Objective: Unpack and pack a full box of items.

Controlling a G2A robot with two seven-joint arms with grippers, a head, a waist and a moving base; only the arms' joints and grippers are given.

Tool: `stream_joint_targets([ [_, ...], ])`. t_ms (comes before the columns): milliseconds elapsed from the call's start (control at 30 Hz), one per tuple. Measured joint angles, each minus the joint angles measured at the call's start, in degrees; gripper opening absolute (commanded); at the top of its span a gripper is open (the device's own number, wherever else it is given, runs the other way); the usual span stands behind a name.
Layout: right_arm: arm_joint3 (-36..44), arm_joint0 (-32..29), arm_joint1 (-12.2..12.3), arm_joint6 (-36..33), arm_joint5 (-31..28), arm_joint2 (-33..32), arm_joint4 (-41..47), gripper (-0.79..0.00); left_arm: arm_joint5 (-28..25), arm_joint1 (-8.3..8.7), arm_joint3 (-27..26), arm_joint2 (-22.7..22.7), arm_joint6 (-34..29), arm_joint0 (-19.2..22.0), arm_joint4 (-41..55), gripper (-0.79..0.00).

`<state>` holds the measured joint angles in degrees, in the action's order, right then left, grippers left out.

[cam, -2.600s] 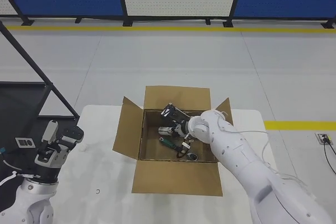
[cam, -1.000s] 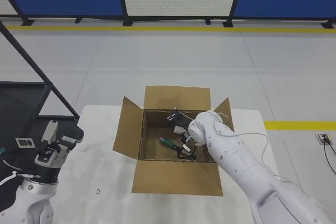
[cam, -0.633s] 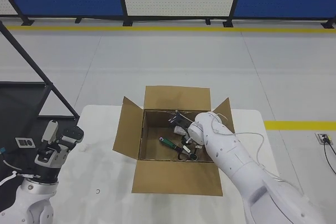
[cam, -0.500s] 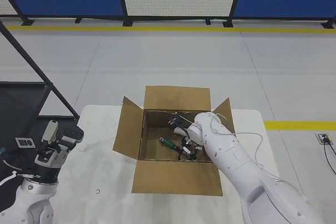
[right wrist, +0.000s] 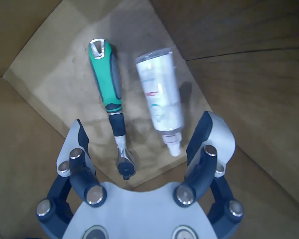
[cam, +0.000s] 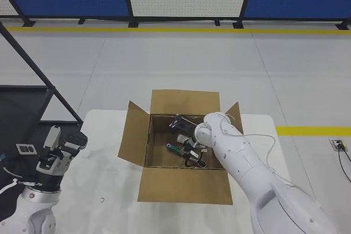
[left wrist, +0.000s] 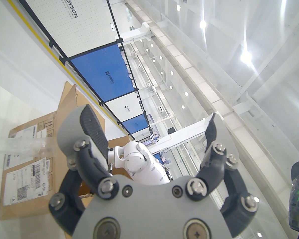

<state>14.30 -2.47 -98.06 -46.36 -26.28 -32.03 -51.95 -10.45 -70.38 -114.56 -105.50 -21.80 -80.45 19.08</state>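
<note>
Right end effector (right wrist: 143, 123) wide above one ratchet (right wrist: 106, 83), one tube (right wrist: 162, 95), possibly glue

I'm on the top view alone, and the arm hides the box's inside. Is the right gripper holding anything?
Observer: No. The right gripper is open and empty, inside the box.
Operator: What lies under it?
Observer: A green-handled ratchet and a clear bottle, side by side on the floor, not touching.
Operator: And the left gripper?
Observer: The left gripper is open, empty and aimed upward.
</note>
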Motion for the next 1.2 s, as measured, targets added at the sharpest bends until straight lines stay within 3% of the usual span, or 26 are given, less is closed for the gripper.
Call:
stream_joint_targets([
  [233,-1.9,-0.5,-0.7,-2.0,1.4,-0.4,0.8,0.000,0.0,0.00,0.0,0.0,0.0,0.0,0.0,0.000],
  [367,-2.6,-0.8,-1.0,-2.2,1.3,-0.6,1.1,-0.169,0.0,0.00,0.0,0.0,0.0,0.0,0.0,0.000],
  [433,-2.8,-0.8,-1.2,-2.4,1.2,-0.6,1.1,-0.209,0.0,0.00,0.0,0.0,0.0,0.0,0.0,0.000],
  [567,-3.2,-0.8,-1.5,-2.7,1.1,-0.7,1.0,-0.394,0.0,0.00,0.0,0.0,0.0,0.0,0.0,0.000],
  [900,-3.4,-1.1,-2.2,-1.6,6.3,-0.7,0.0,-0.419,0.0,0.00,0.0,0.0,0.0,0.0,0.0,0.000],
  [1200,-3.4,-1.9,-3.1,-2.5,6.8,-0.3,-1.0,-0.400,0.0,0.00,0.0,0.0,0.0,0.0,0.0,0.000],
])
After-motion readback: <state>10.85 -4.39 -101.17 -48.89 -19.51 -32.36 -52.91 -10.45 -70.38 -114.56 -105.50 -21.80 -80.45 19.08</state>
